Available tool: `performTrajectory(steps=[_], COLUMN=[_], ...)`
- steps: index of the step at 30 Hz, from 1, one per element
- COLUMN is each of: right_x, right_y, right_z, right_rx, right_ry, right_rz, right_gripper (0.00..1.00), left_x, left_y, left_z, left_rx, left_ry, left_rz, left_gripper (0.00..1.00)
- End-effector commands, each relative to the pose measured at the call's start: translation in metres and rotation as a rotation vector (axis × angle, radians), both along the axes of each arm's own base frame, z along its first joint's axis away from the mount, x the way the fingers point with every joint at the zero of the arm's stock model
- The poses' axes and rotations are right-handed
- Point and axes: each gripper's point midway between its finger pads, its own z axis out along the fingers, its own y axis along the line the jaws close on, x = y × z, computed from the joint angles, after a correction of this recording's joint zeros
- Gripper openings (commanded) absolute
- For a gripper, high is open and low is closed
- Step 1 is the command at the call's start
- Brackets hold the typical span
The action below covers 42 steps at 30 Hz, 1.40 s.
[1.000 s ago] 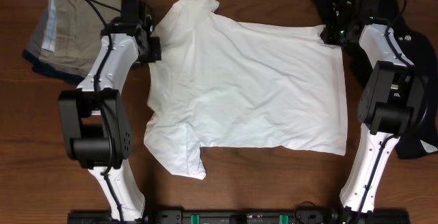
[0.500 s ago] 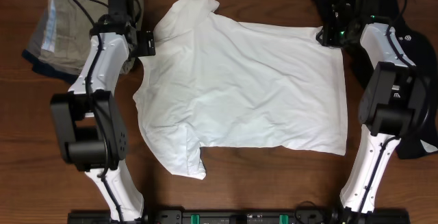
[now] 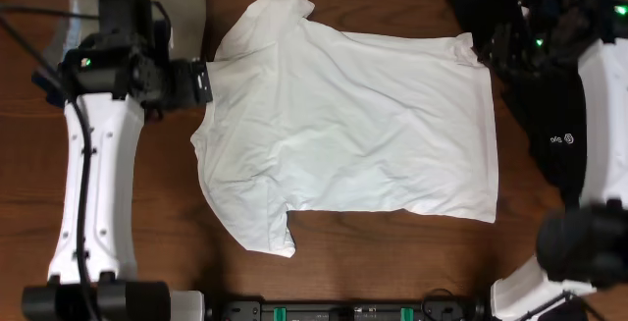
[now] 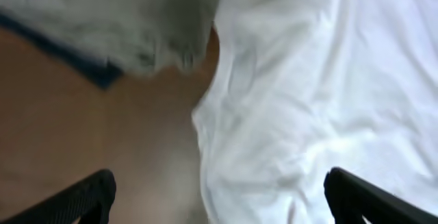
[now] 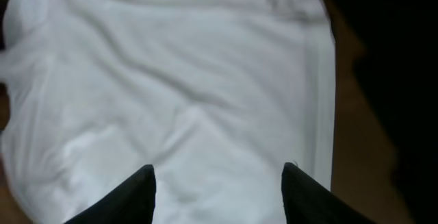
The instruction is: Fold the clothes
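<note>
your left end effector (image 4: 222, 207) stands wide apart and empty, over the collar-side edge of the t-shirt (image 3: 343, 125) and the wooden surface (image 3: 343, 272). your right end effector (image 5: 219, 193) is open too, gripping nothing, above the t-shirt near its hem corner. the white t-shirt lies spread flat mid-surface, between folded clothes (image 3: 182, 7) and a black garment (image 3: 549, 130).

You see the folded pile (image 3: 186, 22) left of the T-shirt (image 3: 353, 125) mostly hidden beneath the left arm (image 3: 98, 164).
</note>
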Motion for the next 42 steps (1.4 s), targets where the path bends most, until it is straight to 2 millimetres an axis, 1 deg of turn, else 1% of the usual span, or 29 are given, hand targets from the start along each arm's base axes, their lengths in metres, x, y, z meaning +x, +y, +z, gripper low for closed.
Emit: performTrajectory(steps=[1,2,4,7,10,12,13,17,20,22,25,28,32,37,38,40,42], right_x=[-0.025,-0.035,-0.053,-0.075,-0.096,-0.110,-0.113,-0.128,-0.135,-0.137,-0.137,-0.135,-0.133,-0.131,-0.131,-0.130,-0.129], right_y=[0.014,0.017,0.026,0.034,0.038,0.038,0.038,0.038,0.039,0.041,0.043,0.043,0.043,0.043,0.043,0.043,0.043], right_z=[0.000,0.000,-0.005,-0.018,-0.037,-0.054,-0.060,-0.093,-0.114,-0.123,-0.131,-0.135,-0.136,-0.137,-0.138,-0.139,-0.139], right_rx=[-0.038,-0.051,-0.063,-0.059,-0.053,-0.048,-0.047,-0.042,-0.035,-0.028,-0.015,-0.014,-0.016,-0.015,-0.015,-0.015,-0.014], right_ry=[0.070,0.093,0.134,0.181,0.219,0.244,0.251,0.283,0.306,0.311,0.305,0.295,0.286,0.275,0.274,0.272,0.266], right_rz=[0.005,0.003,0.006,0.000,-0.014,-0.032,-0.036,-0.051,-0.051,-0.049,-0.046,-0.045,-0.041,-0.041,-0.041,-0.041,-0.041], right_gripper=[0.59,0.59,0.59,0.59,0.58,0.59,0.59,0.59,0.58,0.57,0.56,0.55,0.55,0.54,0.54,0.53,0.53], left_x=[-0.021,-0.029,-0.042,-0.060,-0.078,-0.090,-0.096,-0.120,-0.134,-0.143,-0.158,-0.174,-0.202,-0.227,-0.229,-0.232,-0.228], left_y=[-0.010,-0.016,-0.033,-0.061,-0.081,-0.094,-0.100,-0.125,-0.135,-0.140,-0.146,-0.148,-0.139,-0.132,-0.132,-0.135,-0.143], left_z=[-0.007,-0.012,-0.025,-0.050,-0.076,-0.095,-0.103,-0.137,-0.157,-0.164,-0.174,-0.185,-0.202,-0.214,-0.215,-0.219,-0.224], left_rx=[-0.047,-0.056,-0.093,-0.122,-0.112,-0.123,-0.138,-0.198,-0.199,-0.193,-0.178,-0.161,-0.108,-0.062,-0.057,-0.052,-0.066], left_ry=[0.080,0.113,0.178,0.267,0.341,0.386,0.405,0.470,0.497,0.517,0.552,0.590,0.656,0.713,0.716,0.708,0.674], left_rz=[0.034,0.020,-0.023,-0.102,-0.166,-0.165,-0.173,-0.169,-0.160,-0.151,-0.137,-0.114,-0.053,0.001,-0.001,-0.018,-0.041], left_gripper=[0.98,0.98,0.98,0.98,0.98,0.98,0.98,0.99,0.96,0.95,0.94,0.91,0.89,0.86,0.86,0.81,0.76])
